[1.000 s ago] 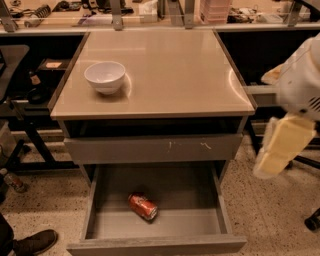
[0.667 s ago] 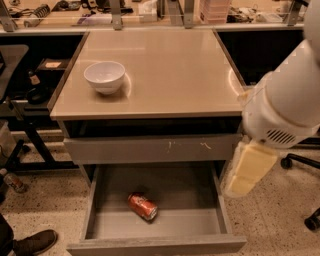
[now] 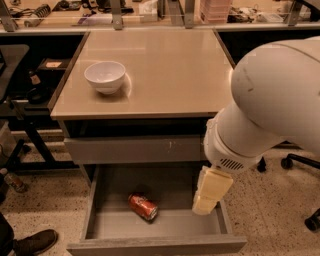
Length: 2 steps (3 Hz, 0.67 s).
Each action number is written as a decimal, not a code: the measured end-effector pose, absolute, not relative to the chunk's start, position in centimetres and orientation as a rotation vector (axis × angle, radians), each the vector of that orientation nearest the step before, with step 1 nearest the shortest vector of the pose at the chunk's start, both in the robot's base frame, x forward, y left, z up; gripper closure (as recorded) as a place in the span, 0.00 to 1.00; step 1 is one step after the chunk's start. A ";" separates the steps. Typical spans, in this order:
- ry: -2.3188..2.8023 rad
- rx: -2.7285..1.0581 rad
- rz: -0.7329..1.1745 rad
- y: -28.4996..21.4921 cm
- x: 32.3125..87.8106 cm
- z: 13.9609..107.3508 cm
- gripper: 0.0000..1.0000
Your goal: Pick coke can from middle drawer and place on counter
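Observation:
The coke can (image 3: 143, 206) lies on its side on the floor of the open middle drawer (image 3: 155, 245), left of centre. My gripper (image 3: 204, 205) hangs from the big white arm (image 3: 270, 105) over the right side of the drawer. It points down, to the right of the can and apart from it. The tan counter (image 3: 165, 65) tops the cabinet above.
A white bowl (image 3: 105, 76) stands on the counter's left part. A closed grey drawer front with white scratches (image 3: 135, 149) sits above the open drawer. A cluttered bench (image 3: 150, 12) runs behind. Chair wheels (image 3: 287, 162) are at right, a shoe (image 3: 35, 241) at lower left.
The arm has swung left and closer in the view. The gripper has moved from beside the cabinet's right side to over the right part of the open drawer. The can has not moved.

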<state>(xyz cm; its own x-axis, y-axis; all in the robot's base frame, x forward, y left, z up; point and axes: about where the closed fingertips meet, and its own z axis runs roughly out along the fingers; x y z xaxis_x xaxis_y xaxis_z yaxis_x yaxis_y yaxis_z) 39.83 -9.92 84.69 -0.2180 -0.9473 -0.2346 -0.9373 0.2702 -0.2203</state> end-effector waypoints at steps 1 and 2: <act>2.233 -1.741 -0.025 -9.0 39.4 82.9 0.00; 2.281 -1.711 0.061 -6.7 39.2 78.3 0.00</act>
